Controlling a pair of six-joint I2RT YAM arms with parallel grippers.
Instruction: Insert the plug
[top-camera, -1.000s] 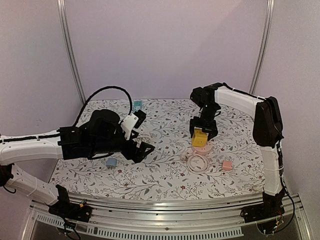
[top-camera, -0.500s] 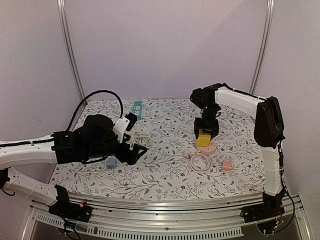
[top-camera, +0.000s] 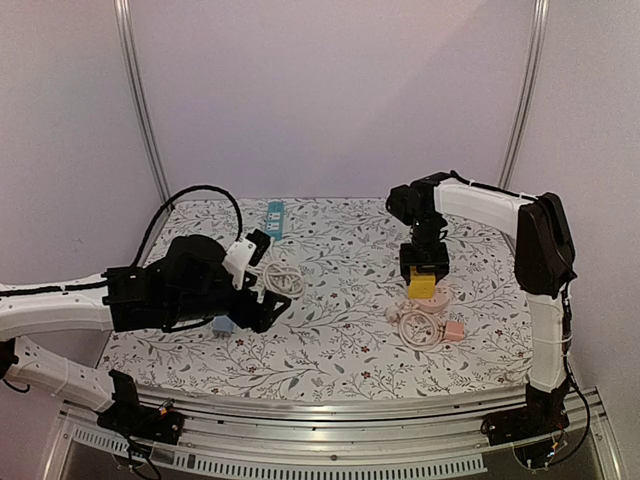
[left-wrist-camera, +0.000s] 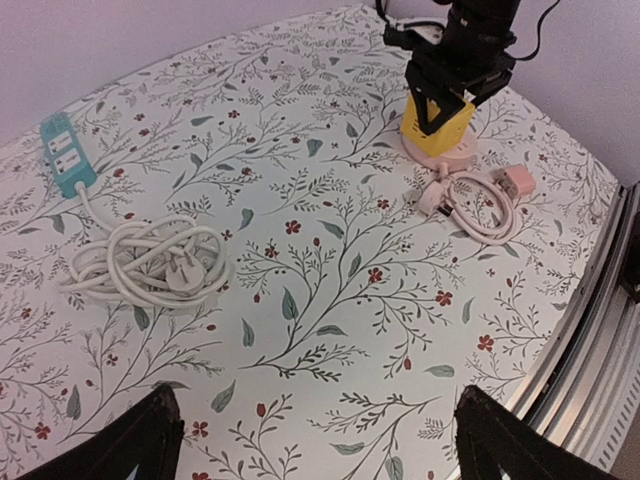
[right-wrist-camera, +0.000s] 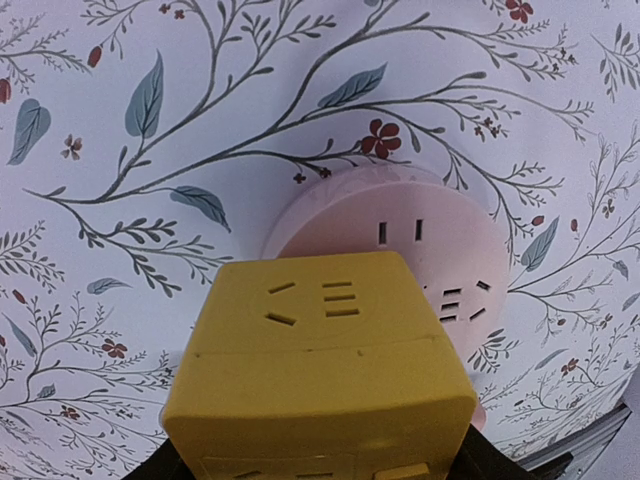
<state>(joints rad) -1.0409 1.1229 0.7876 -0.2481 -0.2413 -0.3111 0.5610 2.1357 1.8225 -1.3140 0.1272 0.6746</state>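
right gripper (top-camera: 424, 275) clamped on the yellow plug (right-wrist-camera: 320, 370), and we see it right over part of the pink round socket (right-wrist-camera: 430, 240), beside the coiled pink cable (left-wrist-camera: 480, 205); seated or not, we can't tell. left gripper (left-wrist-camera: 315, 445) spread wide, empty, above the floral table (left-wrist-camera: 330, 300).

Yellow plug (right-wrist-camera: 320, 370), pink socket (right-wrist-camera: 445, 250), floral table (left-wrist-camera: 330, 390)

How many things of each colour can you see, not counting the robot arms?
Pink: 3 (round socket, coiled cable, little cube)
Yellow: 1 (yellow block)
Teal: 1 (power strip)
White: 1 (cable bundle)
Light blue: 1 (small cube, half hidden by the left arm)
Total: 7
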